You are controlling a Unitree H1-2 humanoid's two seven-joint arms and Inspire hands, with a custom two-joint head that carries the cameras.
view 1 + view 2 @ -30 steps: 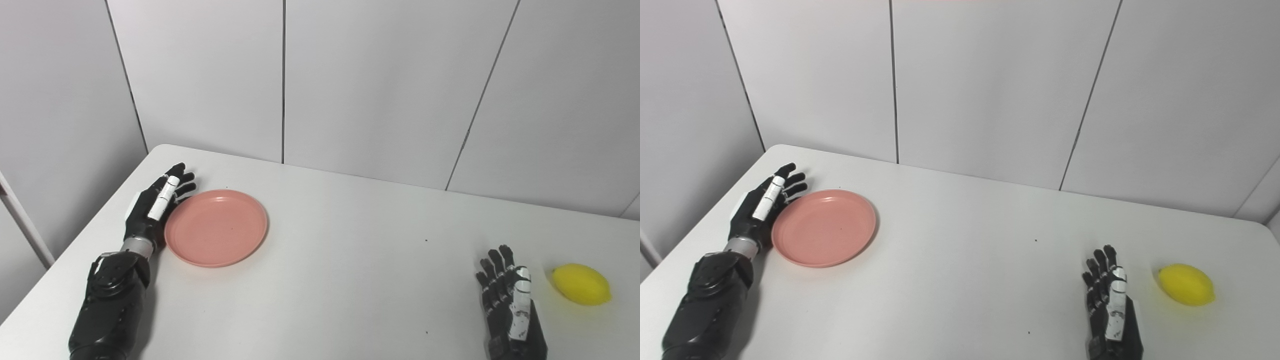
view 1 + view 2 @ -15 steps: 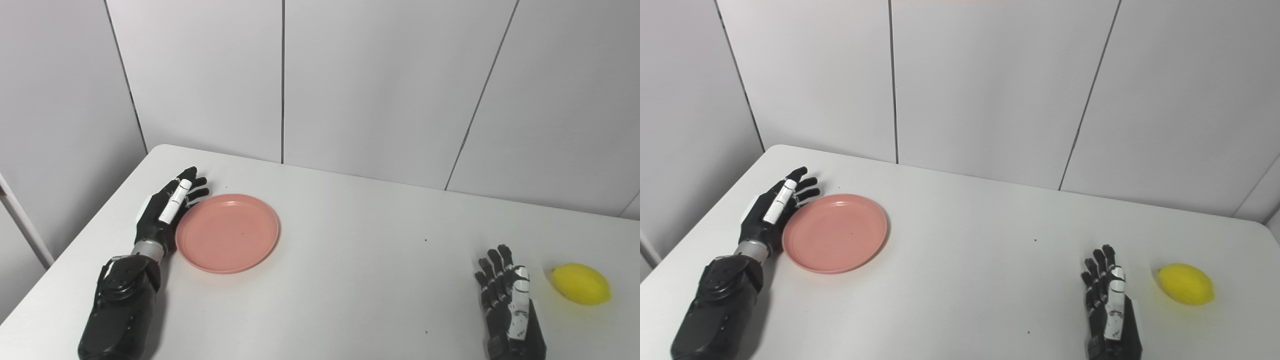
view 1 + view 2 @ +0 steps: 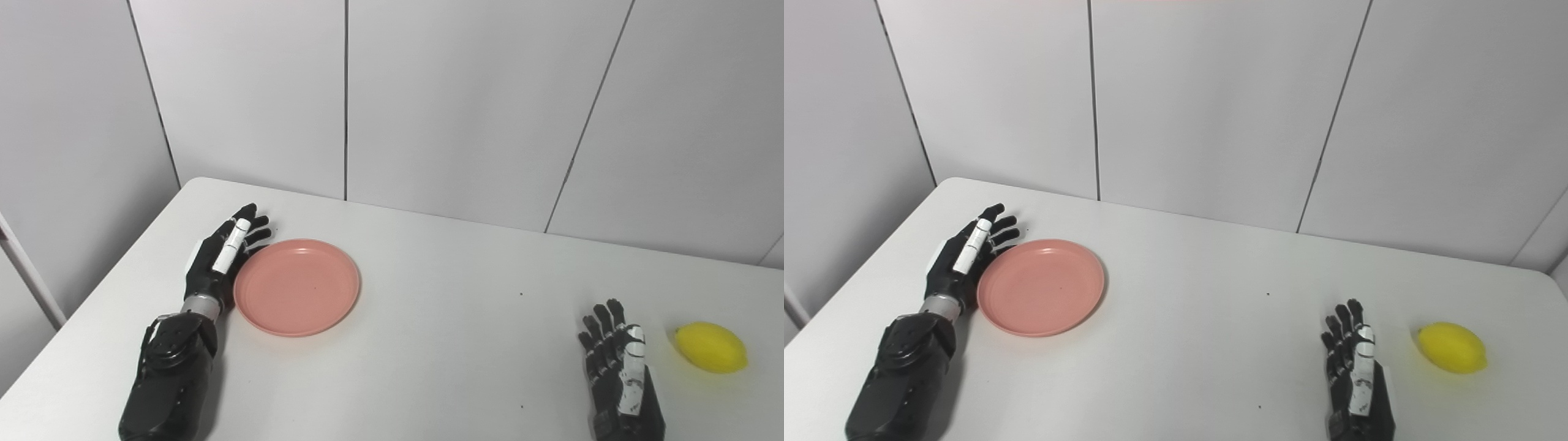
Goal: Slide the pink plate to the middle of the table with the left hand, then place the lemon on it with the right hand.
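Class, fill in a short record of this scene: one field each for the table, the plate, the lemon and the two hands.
table: white table, grey panel wall behind
plate: pink plate, bare, left of the table's middle
lemon: lemon lying on the table at the far right
left hand: left hand, open, fingers along the plate's left rim
right hand: right hand, open, holding nothing, left of the lemon and apart from it

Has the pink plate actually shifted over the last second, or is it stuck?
Yes. The pink plate has slid right toward the table's middle, pushed by the left hand; the wall seam stays fixed.
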